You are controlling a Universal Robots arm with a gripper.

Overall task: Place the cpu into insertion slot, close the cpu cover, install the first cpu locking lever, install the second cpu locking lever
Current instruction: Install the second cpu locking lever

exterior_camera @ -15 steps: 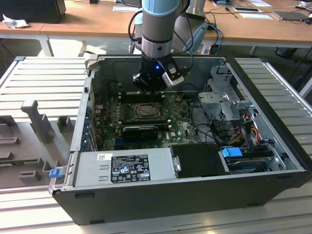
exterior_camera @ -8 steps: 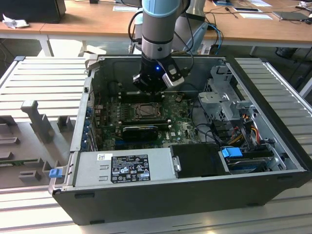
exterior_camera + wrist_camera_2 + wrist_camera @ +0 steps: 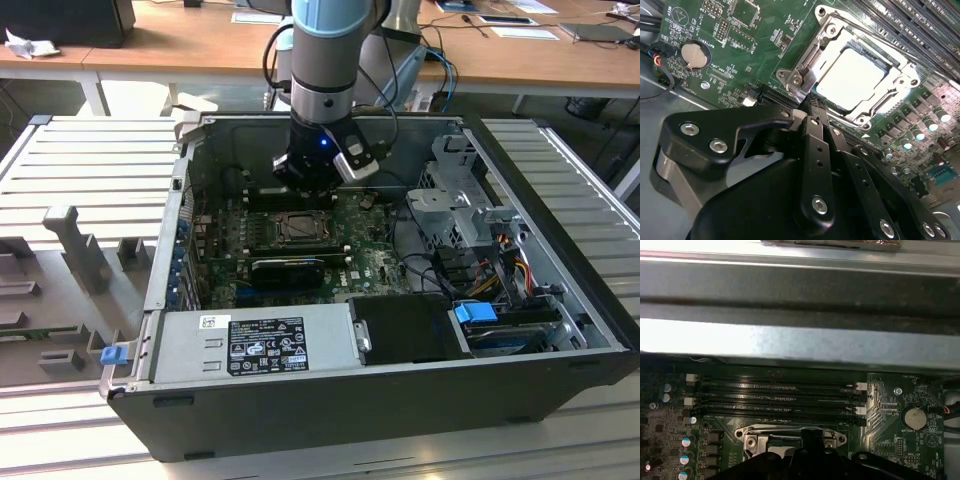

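Silvery cpu [image 3: 850, 76] sits in the insertion slot [image 3: 879, 60] — cpu cover [image 3: 827, 35] down; the gripper's [image 3: 812, 107] fingers are pinched together beside it.

Little can be read for certain. In the exterior view the grey power supply box [image 3: 190, 350] at the near side of the case carries a large black label [image 3: 268, 345] crowded with white lines and small symbols, and a little white sticker [image 3: 214, 322] just to its left; the print on both is too fine to make out. In both wrist views the green circuit board [image 3: 740, 30] bears tiny white lettering and part marks around the round coin battery [image 3: 693, 55] and beside the cpu cover [image 3: 805, 65]; these seem to be short codes, of which "BATTERY1" is legible.
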